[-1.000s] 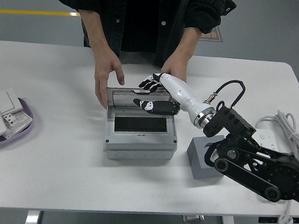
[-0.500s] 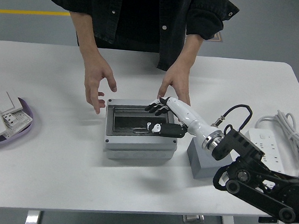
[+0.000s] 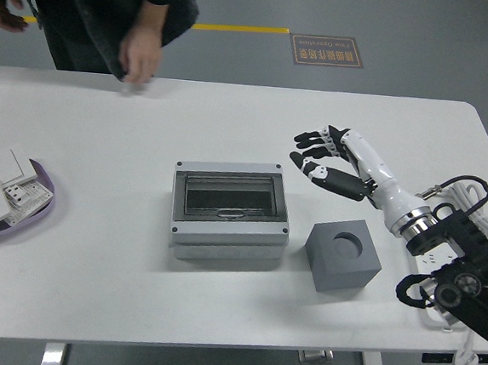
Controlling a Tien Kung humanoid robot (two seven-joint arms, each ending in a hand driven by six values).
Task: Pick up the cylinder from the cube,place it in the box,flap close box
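Note:
The grey box (image 3: 229,213) sits mid-table with its dark clear flap lying flat and closed; whatever is inside is hidden. To its right stands the grey cube (image 3: 344,255), its round top socket empty. No cylinder is visible. My right hand (image 3: 317,159) hovers above the table behind the cube and to the right of the box, fingers half curled, holding nothing. My left arm is out of view.
A person stands at the far left corner, one hand (image 3: 139,54) hanging by the table's far edge. A purple dish with white switch plates (image 3: 4,187) lies at the left. A white power strip and cable (image 3: 472,215) lie at the right edge.
My right hand has lifted off the box and pulled back to the right. The person's hands left the box and the person stepped away to the left. The flap now lies closed.

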